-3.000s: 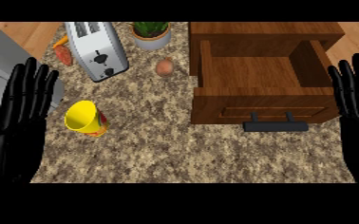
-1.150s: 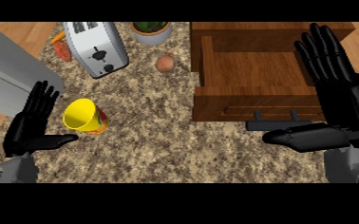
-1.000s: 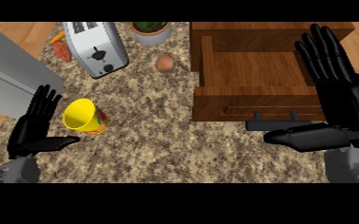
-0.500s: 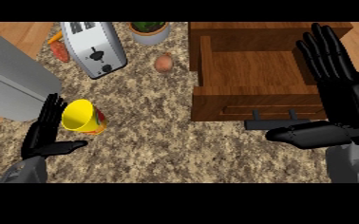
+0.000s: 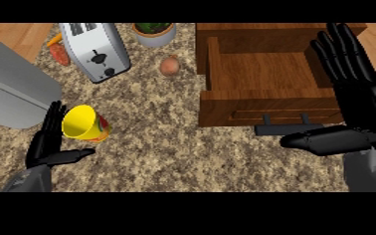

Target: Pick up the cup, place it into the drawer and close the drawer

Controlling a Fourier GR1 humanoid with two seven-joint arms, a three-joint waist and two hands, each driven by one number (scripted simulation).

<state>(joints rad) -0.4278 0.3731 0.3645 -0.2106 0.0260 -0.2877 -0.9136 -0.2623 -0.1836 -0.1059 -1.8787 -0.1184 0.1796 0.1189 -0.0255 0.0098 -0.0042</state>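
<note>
A speckled granite counter point(image 5: 169, 144) fills most of the head view, with a strip of wooden floor at the upper left and a grey appliance point(image 5: 22, 94) cutting in at the left edge. At the back stand a silver toaster point(image 5: 95, 50), a potted plant point(image 5: 154, 31) and a brown egg point(image 5: 169, 65); something orange point(image 5: 57, 50) shows just left of the toaster, too far hidden to name.

The yellow cup point(image 5: 83, 124) stands upright on the counter at the lower left, its open mouth turned up. The left hand point(image 5: 50, 144) is right beside it — fingers straight and pointing up along the cup's left side, thumb stretched out below it. Nothing is curled round the cup, and whether the fingers touch its rim cannot be told.

On the right, the wooden drawer point(image 5: 220, 102) is pulled out, its inside bare, its dark handle point(image 5: 289, 128) facing the robot. The right hand point(image 5: 345, 79) is spread flat with straight fingers over the drawer's right side, thumb reaching out near the handle; it holds nothing.

So the task looks to be at its very start. The cup is not yet grasped and sits well apart from the drawer. Left to do: close the fingers on the cup, lift it, carry it across the counter into the drawer, let go, then push the drawer shut — which the right hand seems well placed for.
</note>
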